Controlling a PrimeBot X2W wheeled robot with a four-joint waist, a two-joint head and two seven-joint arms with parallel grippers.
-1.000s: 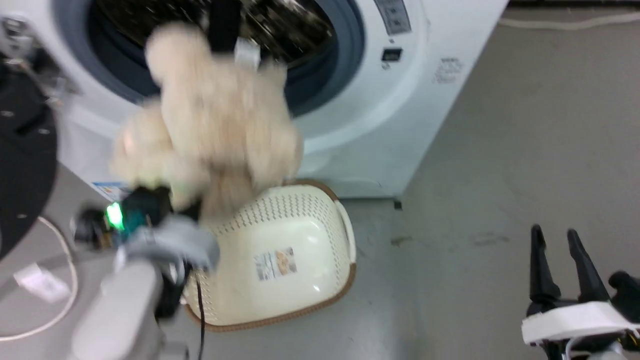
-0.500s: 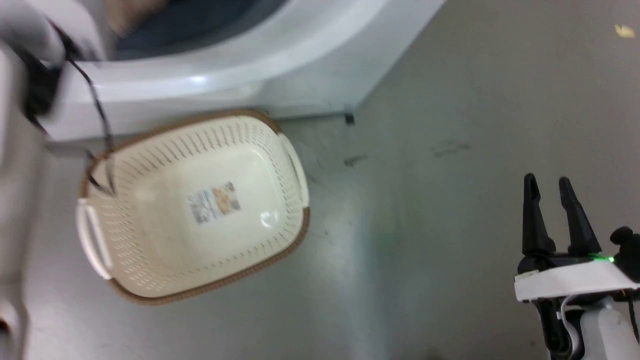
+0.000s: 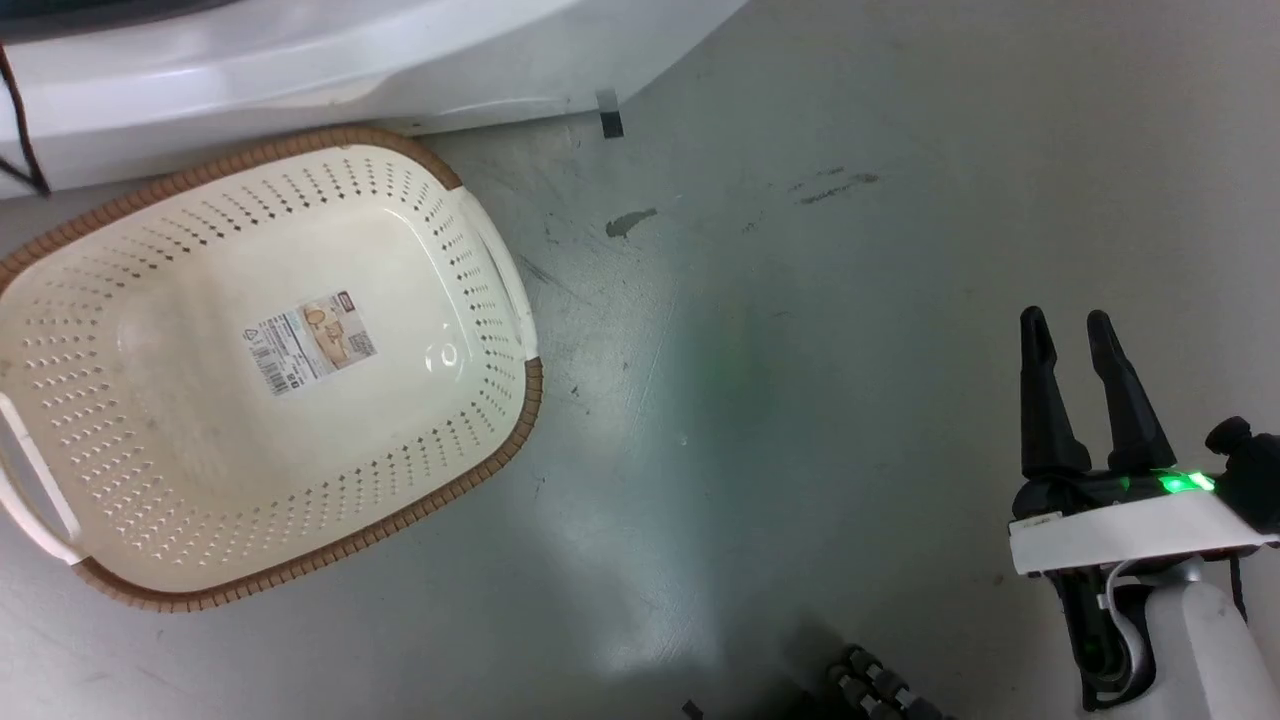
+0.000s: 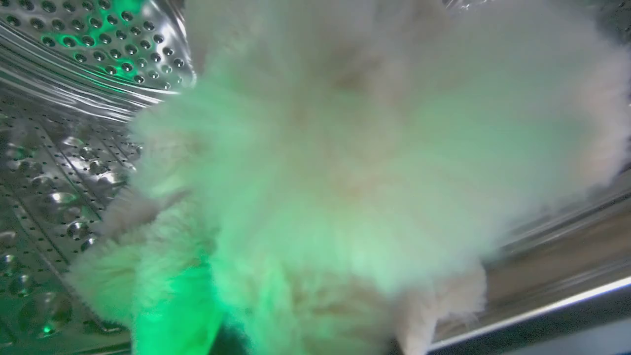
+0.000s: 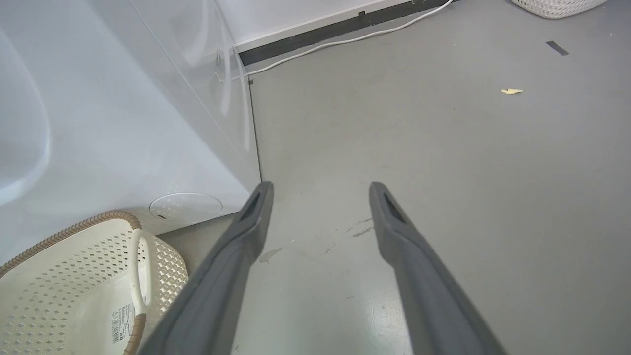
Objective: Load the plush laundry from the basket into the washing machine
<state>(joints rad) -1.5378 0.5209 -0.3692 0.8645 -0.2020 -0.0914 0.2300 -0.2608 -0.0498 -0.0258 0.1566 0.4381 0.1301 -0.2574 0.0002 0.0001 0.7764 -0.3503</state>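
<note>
The plush laundry [image 4: 345, 172] lies inside the perforated steel drum [image 4: 59, 148] of the washing machine [image 3: 300, 50], pressed close against our left wrist camera and tinted by green light. Its fur hides our left gripper's fingers, so we cannot tell whether they clamp it. The basket [image 3: 525, 400] sits on the grey floor [image 3: 800, 350] just before the machine. Well to its right our right gripper [image 3: 1064, 318] hovers, fingers pointing forward and slightly down, spread apart, holding nothing.

The cream basket [image 3: 150, 470] has rows of perforations, a brown woven-look rim and white handles; the plush laundry [image 4: 345, 172] is beige under green light, the washing machine [image 3: 300, 50] white, its steel drum [image 4: 59, 162] dotted with holes, the floor [image 3: 850, 250] grey.
</note>
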